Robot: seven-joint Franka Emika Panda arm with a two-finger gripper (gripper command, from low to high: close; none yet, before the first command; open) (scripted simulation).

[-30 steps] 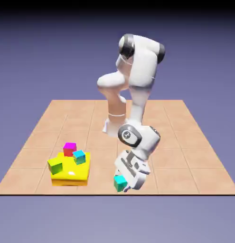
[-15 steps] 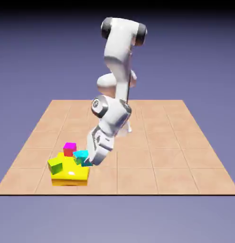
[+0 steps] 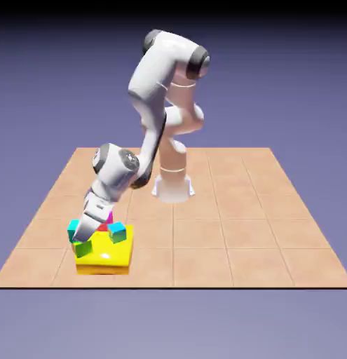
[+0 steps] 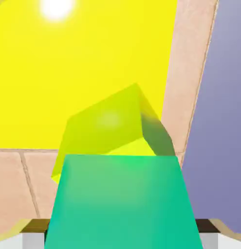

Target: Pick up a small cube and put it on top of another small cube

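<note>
My gripper [image 3: 79, 235] hangs over the yellow block [image 3: 106, 258] with the small turquoise cube [image 3: 75, 228] between its fingertips, sitting on top of the lime-green cube [image 3: 83, 247]. Whether the jaws are clamped or slack, I cannot tell. A second turquoise cube [image 3: 118, 232] sits nearby.

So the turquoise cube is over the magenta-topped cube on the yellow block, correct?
Not quite. The turquoise cube between the gripper tips is over the lime-green cube on the yellow block, as the hand view shows.
</note>
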